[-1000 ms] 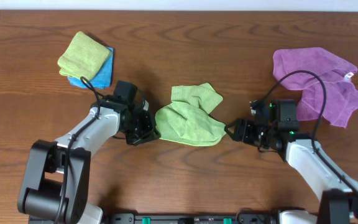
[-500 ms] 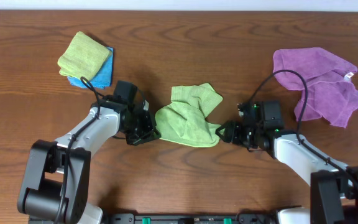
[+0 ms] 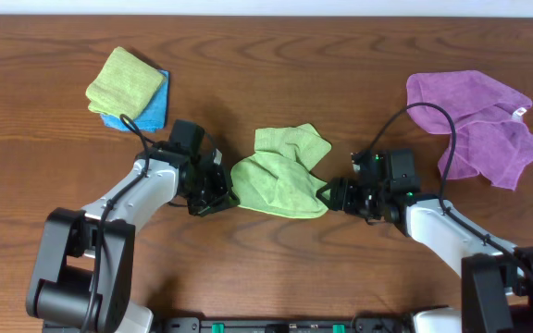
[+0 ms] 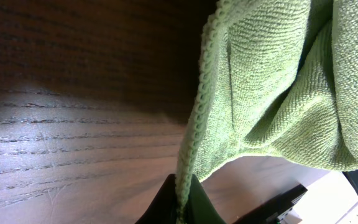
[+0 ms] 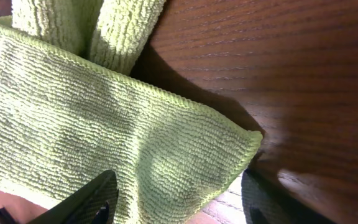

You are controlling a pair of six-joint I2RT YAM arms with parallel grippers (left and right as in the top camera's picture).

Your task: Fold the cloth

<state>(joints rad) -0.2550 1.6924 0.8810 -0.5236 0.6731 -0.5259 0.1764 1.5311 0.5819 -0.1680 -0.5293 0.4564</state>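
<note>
The crumpled light green cloth [image 3: 281, 176] lies at the middle of the table. My left gripper [image 3: 225, 195] is shut on the cloth's left edge; the left wrist view shows the hem [image 4: 194, 124] pinched between the black fingers [image 4: 180, 205]. My right gripper [image 3: 333, 195] is open at the cloth's right corner; in the right wrist view the fingers [image 5: 179, 202] straddle that corner of the cloth [image 5: 166, 162] without pinching it.
A folded yellow-green cloth [image 3: 123, 81] lies on a folded blue cloth [image 3: 152, 109] at the back left. A crumpled purple cloth [image 3: 475, 120] lies at the back right. The table is brown wood [image 3: 276, 268].
My right gripper has moved left from beside the cloth until its open fingers are around the cloth's right corner. The left arm has not moved.
</note>
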